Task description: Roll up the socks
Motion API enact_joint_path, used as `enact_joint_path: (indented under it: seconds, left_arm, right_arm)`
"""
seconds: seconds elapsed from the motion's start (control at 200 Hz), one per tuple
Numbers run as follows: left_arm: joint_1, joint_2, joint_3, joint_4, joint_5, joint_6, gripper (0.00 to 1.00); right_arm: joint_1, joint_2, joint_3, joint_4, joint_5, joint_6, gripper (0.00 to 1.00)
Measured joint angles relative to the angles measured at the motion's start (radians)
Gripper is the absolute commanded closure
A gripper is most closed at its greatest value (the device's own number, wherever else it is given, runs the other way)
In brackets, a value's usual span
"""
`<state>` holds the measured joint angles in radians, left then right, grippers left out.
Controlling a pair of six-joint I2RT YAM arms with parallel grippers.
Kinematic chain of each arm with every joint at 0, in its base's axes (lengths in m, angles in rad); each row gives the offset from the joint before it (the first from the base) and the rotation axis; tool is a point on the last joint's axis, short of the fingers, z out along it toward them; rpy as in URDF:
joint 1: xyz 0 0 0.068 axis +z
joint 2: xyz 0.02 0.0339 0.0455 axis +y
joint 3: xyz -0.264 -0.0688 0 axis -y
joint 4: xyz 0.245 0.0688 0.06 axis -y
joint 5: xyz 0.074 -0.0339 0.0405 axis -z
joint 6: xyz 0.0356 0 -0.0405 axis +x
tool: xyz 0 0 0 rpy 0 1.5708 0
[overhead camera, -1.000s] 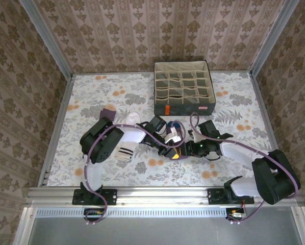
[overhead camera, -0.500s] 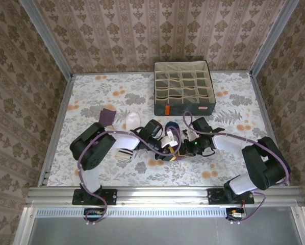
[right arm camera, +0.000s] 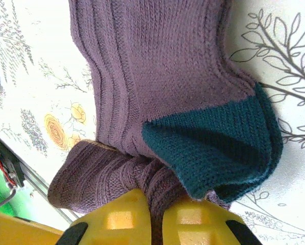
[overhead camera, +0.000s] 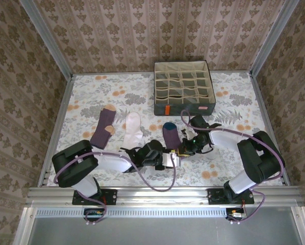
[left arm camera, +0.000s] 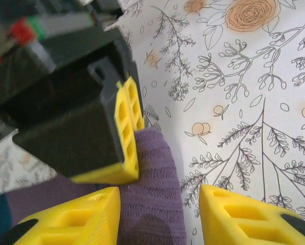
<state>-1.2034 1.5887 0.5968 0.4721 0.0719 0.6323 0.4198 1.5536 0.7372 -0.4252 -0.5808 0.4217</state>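
Three socks lie on the flowered table. A purple sock with a tan heel (overhead camera: 102, 128) is at the left and a white sock (overhead camera: 132, 128) lies beside it. The purple sock with a teal heel (overhead camera: 170, 133) is at the centre. My right gripper (overhead camera: 185, 147) is shut on a bunched fold of this sock (right arm camera: 142, 76), right by the teal heel (right arm camera: 219, 148), with the fingertips (right arm camera: 119, 219) pressed into the fabric. My left gripper (overhead camera: 171, 159) stands open around the same sock's end (left arm camera: 155, 189). The sock lies against its left finger (left arm camera: 76, 219), and a gap is left at its right finger (left arm camera: 244, 214).
A grey fabric box (overhead camera: 183, 108) with beige grid cells stands at the back right of the table. A metal rail (overhead camera: 152, 194) runs along the near edge. Patterned walls close in on three sides.
My left gripper has opened and its arm has swung down toward the near edge, uncovering the white sock. My right gripper has shut on the purple-and-teal sock.
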Motion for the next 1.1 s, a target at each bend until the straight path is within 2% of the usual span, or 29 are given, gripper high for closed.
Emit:
enact_joint_path:
  seconds: [0.155,0.42,0.75,0.99,1.1]
  left_arm:
    - [-0.014,0.075,0.063,-0.017,-0.064,0.034,0.63]
    - [-0.027,0.115,0.102,-0.031,-0.130,0.002,0.65]
    - [-0.013,0.077,-0.035,0.098,-0.088,-0.034,0.64]
    - [-0.008,0.077,-0.031,0.092,-0.084,-0.034,0.63]
    - [0.002,0.109,0.010,0.056,-0.088,-0.035,0.66]
  right_arm:
    - [-0.013,0.008,0.002,-0.004,0.009,-0.003,0.96]
    - [-0.027,0.008,0.003,-0.004,0.028,-0.003,0.96]
    - [-0.010,0.006,-0.003,-0.002,-0.003,-0.002,0.95]
    - [-0.010,0.006,-0.003,-0.002,-0.007,-0.002,0.95]
    - [-0.010,0.006,-0.003,-0.003,-0.007,-0.002,0.94]
